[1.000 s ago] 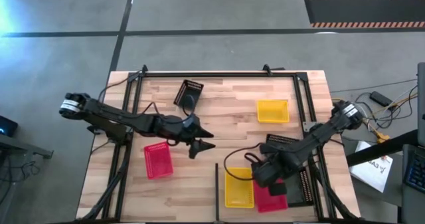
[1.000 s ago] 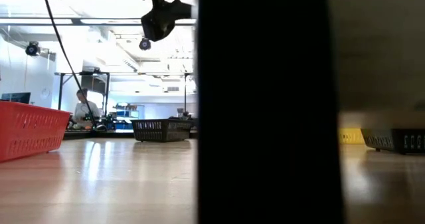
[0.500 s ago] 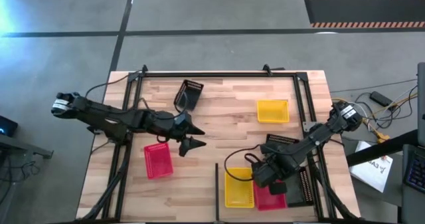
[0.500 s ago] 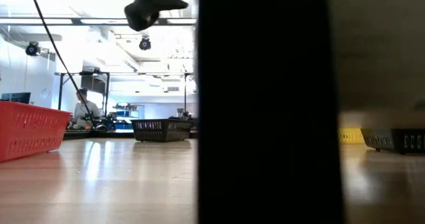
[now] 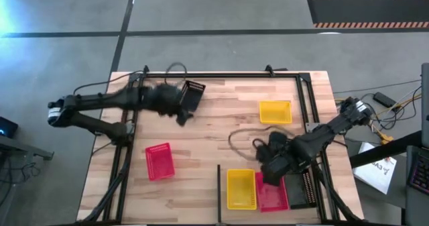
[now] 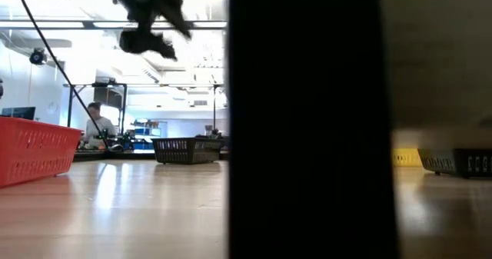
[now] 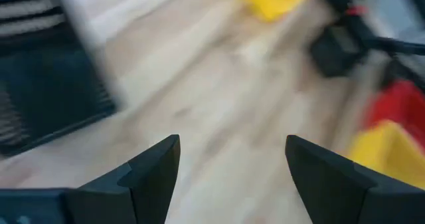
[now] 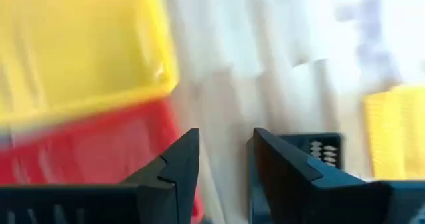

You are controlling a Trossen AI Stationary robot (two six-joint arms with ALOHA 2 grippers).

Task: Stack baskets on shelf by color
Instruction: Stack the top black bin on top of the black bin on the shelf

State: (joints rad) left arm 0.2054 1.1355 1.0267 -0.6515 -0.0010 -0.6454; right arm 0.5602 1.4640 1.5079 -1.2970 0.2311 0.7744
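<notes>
On the shelf, right of the thin black bar (image 5: 219, 192), three baskets lie side by side: a yellow basket (image 5: 241, 189), a pink-red basket (image 5: 271, 194) and a black basket (image 5: 299, 189). My right gripper (image 5: 267, 174) hangs open just beyond them with nothing between its fingers (image 8: 226, 151). Another yellow basket (image 5: 275, 112) lies at the far right, a pink-red basket (image 5: 159, 161) at the near left, and a black basket (image 5: 191, 95) toward the far edge. My left gripper (image 5: 179, 114) is open beside that black basket (image 7: 46, 84).
A black frame rail (image 5: 214, 74) runs along the far edge, with more rails down both sides. A loose cable (image 5: 236, 140) loops over the wood near my right arm. In the low view a wide dark upright (image 6: 304, 121) blocks the middle, and a person (image 6: 96, 124) sits far behind.
My left gripper has swung fast from the table's middle toward the far left, up to the black basket. My right gripper has pulled away from the pink-red basket toward the far edge. That basket stays on the shelf beside the yellow one.
</notes>
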